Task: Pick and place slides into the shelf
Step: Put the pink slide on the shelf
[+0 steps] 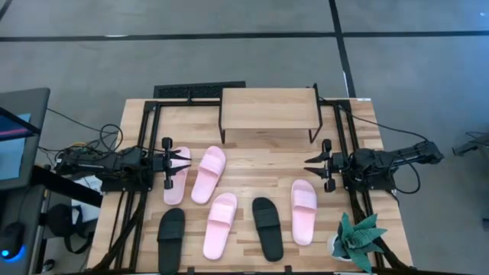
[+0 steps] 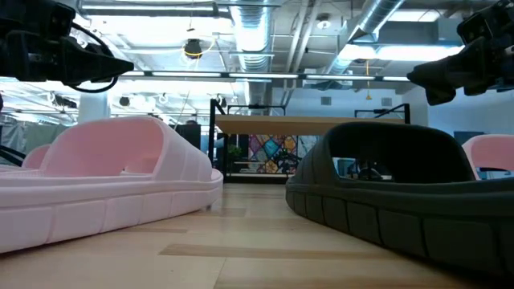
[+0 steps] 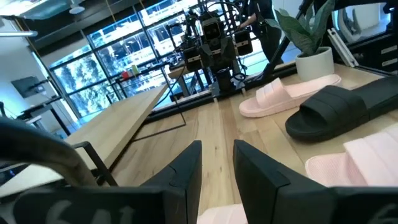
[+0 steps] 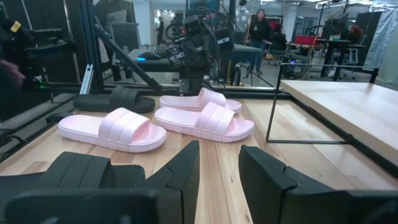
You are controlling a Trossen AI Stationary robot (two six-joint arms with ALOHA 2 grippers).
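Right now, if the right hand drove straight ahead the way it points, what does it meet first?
Probably nothing on the table. The right hand hangs above the boards with its fingers parted, pointing at the left hand. The pale pink rubber slide sandals lie lower, though depth is unclear.

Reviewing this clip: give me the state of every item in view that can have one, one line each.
shelf: upright at the table's far edge, top board bare.
pink slides: four, flat on the tabletop, none shelved.
black slides: two, flat on the table, near edge.
left end effector: fingers slightly apart, empty, above the leftmost pink slide.
right end effector: fingers slightly apart, empty, over bare table.
potted plant: upright, near right corner.
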